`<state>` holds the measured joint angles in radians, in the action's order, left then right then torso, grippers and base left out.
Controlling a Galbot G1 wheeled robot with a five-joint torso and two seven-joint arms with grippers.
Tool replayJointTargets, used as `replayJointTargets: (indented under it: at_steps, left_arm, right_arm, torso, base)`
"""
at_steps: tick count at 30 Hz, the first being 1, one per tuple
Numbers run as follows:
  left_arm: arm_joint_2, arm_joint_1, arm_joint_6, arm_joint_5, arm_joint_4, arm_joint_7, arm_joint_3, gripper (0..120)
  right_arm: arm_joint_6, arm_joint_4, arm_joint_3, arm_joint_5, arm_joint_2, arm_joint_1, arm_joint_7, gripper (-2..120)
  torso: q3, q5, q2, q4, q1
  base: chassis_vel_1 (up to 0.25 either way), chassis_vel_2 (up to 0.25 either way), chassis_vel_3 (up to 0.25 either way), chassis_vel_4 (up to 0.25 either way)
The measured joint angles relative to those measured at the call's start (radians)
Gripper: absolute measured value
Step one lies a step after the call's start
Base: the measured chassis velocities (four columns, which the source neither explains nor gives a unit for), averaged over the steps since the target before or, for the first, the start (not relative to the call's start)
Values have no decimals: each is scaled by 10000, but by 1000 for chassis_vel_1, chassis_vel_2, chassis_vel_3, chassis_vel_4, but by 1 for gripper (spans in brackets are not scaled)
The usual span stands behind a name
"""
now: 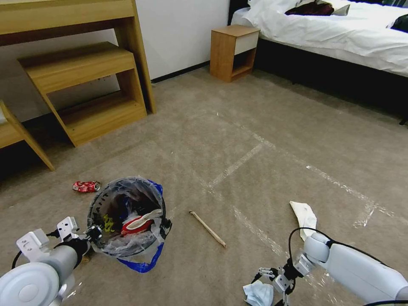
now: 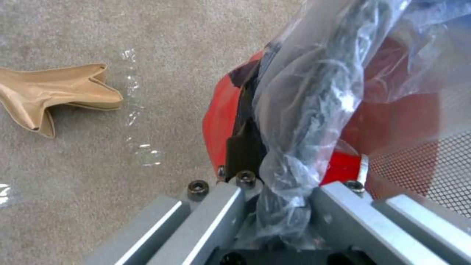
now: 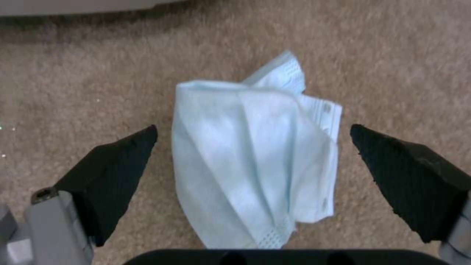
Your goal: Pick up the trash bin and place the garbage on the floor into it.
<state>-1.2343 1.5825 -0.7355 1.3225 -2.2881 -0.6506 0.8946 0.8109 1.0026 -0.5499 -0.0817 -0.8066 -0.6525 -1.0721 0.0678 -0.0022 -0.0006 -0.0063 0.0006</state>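
Observation:
The trash bin (image 1: 127,216), dark mesh with a clear crinkly bag, is tilted with its mouth toward me above the floor (image 1: 272,127), with red and white litter inside. My left gripper (image 1: 94,233) is shut on its near rim; in the left wrist view the left gripper (image 2: 275,191) pinches the rim and bunched bag against the bin wall (image 2: 220,117). My right gripper (image 1: 272,282) hovers open over a pale blue face mask (image 1: 258,294); the right wrist view shows the mask (image 3: 255,158) lying between the spread fingers (image 3: 113,173). Other garbage: wooden stick (image 1: 208,228), white tissue (image 1: 305,216), crushed red can (image 1: 86,186), cardboard bit (image 2: 54,92).
A wooden desk with low shelves (image 1: 85,85) stands at the back left. A small nightstand (image 1: 233,51) and a bed (image 1: 340,29) are at the back right. Shiny tape lines (image 1: 238,163) cross the open carpet in the middle.

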Motion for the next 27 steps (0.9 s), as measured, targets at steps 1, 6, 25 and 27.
replayJointTargets:
  at_steps: [1, 6, 25, 27]
  left_arm:
    - [0, -9, 0, -1, 11, 0, -1, 0]
    - [8, -52, 0, -4, 48, 1, -17, 0]
    - [22, -145, 0, -38, 160, 21, -119, 0]
    - [20, -156, 0, -62, 168, 26, -132, 0]
  right_arm:
    - [0, -44, 2, -18, -22, 3, -3, 100]
    - [0, -222, 2, -80, -134, 8, -14, 100]
    - [0, -984, 27, -165, -641, 100, 29, 90]
    - [0, -991, 6, -99, -641, 118, 33, 85]
  torso:
    - [0, 0, 0, 0, 0]
    - [0, -1, 0, 0, 0]
    - [1, 1, 0, 0, 0]
    - [0, 0, 0, 1, 0]
  base:
    - [0, 0, 0, 0]
    - [0, 0, 0, 0]
    - [0, 0, 0, 0]
    - [0, 0, 0, 0]
